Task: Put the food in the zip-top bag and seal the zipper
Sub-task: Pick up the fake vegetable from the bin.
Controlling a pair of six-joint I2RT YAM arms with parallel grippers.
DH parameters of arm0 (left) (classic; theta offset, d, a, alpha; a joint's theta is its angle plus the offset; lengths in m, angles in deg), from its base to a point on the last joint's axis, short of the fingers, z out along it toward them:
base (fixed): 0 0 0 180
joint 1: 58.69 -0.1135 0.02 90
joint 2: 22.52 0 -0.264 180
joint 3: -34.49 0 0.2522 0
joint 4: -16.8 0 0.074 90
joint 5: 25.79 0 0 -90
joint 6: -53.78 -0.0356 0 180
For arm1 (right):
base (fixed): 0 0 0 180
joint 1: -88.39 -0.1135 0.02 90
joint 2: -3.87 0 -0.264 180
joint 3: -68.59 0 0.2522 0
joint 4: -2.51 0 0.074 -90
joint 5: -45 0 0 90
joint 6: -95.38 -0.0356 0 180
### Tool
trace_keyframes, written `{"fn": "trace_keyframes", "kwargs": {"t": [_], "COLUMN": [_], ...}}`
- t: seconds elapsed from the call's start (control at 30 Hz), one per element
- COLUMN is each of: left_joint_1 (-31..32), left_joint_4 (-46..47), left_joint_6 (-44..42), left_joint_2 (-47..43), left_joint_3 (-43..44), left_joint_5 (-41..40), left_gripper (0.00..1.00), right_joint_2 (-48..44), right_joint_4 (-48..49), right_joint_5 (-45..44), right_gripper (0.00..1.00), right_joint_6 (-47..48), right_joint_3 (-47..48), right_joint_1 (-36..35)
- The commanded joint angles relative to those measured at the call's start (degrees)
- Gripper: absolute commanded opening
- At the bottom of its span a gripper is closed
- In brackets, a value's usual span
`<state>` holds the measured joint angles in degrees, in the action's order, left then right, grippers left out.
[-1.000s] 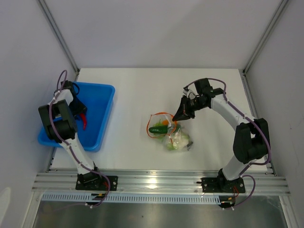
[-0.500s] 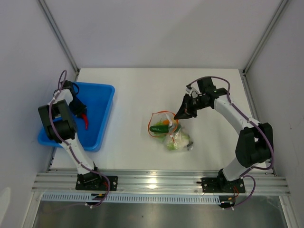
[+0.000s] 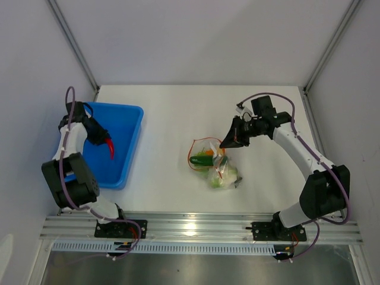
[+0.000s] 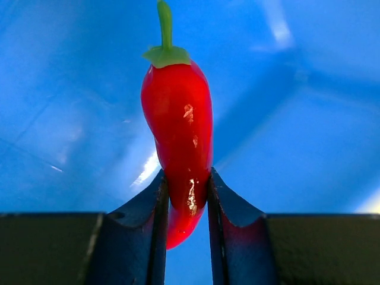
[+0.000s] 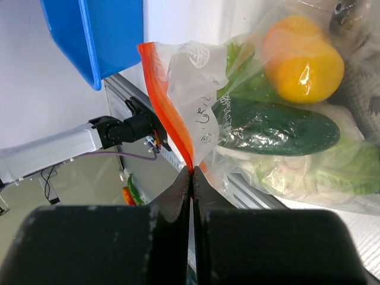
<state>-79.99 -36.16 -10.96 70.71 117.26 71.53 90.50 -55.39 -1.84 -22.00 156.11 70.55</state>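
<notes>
The red chili [image 4: 178, 130] with its green stem is held over the blue tray [image 3: 127, 127], and my left gripper [image 4: 185, 178] is shut on its lower end. From above, that left gripper [image 3: 102, 138] is over the tray's middle with the chili [image 3: 110, 148] beside it. The clear zip-top bag [image 3: 221, 172] lies mid-table holding the dark green cucumber [image 5: 273, 127], an orange-yellow piece [image 5: 303, 56] and a white-green leafy vegetable [image 5: 320, 172]. My right gripper [image 5: 191, 172] is shut on the orange-red zipper [image 5: 166, 101] and holds the bag's mouth edge up.
The blue tray [image 5: 95, 35] stands at the table's left side, near the left wall. Metal rails [image 3: 202, 228] run along the near edge by both arm bases. White enclosure walls stand left, right and behind.
My left gripper has shut on the chili and lifted it slightly as that arm swung. My right gripper has drawn the bag's mouth a little to the right.
</notes>
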Motion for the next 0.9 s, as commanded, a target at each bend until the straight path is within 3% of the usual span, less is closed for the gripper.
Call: {"fn": "trace_keyframes", "kwargs": {"t": [0.0, 0.3, 0.4, 0.63, 0.87], "left_joint_1": [-0.3, 2.0, 7.0, 27.0, 40.6], "left_joint_4": [2.6, 3.3, 6.1, 12.2, 6.9], "left_joint_6": [0.6, 5.2, 8.7, 18.9, 21.2], "left_joint_2": [-7.2, -18.0, -19.1, -19.9, -17.4], "left_joint_3": [-0.9, -3.4, -4.8, -1.3, 5.3], "left_joint_5": [6.2, 17.3, 21.4, 25.3, 30.0], "left_gripper": [0.01, 0.01, 0.00, 0.01, 0.01], "right_joint_2": [-3.7, -4.6, -4.6, -4.5, -4.5], "right_joint_4": [0.1, 0.8, 0.7, -0.1, 1.2], "right_joint_5": [-1.2, -0.6, 0.3, 0.3, -0.2], "right_gripper": [0.00, 0.00, 0.00, 0.00, 0.00], "right_joint_6": [0.5, 0.5, 0.0, 0.3, -0.2], "right_joint_3": [-0.7, -1.9, -1.2, -0.6, -1.1], "right_joint_1": [0.4, 0.3, 0.4, 0.4, 0.3]}}
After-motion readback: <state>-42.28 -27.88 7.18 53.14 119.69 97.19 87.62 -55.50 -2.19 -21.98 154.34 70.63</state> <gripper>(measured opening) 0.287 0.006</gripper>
